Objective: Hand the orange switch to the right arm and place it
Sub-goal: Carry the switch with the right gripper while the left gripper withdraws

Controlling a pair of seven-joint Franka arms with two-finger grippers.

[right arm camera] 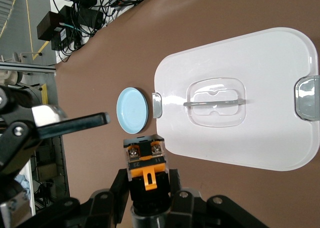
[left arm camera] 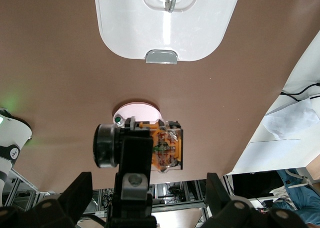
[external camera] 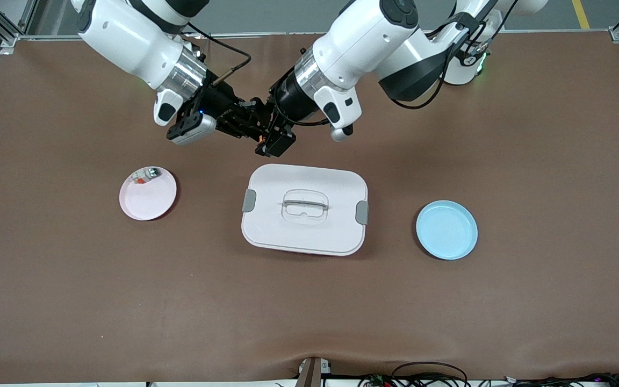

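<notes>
The orange switch (right arm camera: 146, 163), a black block with an orange clip and a clear end, sits between the fingers of my right gripper (right arm camera: 147, 176), which is shut on its black body. In the front view both grippers meet in the air over the bare mat just past the white box, with the switch (external camera: 260, 137) between them. My right gripper (external camera: 247, 122) reaches in from the right arm's end. My left gripper (external camera: 273, 134) faces it. In the left wrist view the left gripper (left arm camera: 149, 184) is open wide around the right gripper's finger (left arm camera: 134, 160) and the switch (left arm camera: 167, 147), touching neither.
A white lidded box (external camera: 304, 226) with grey latches lies mid-table. A pink plate (external camera: 148, 201) holding a small whitish part (external camera: 145, 174) lies toward the right arm's end. A blue plate (external camera: 446, 230) lies toward the left arm's end.
</notes>
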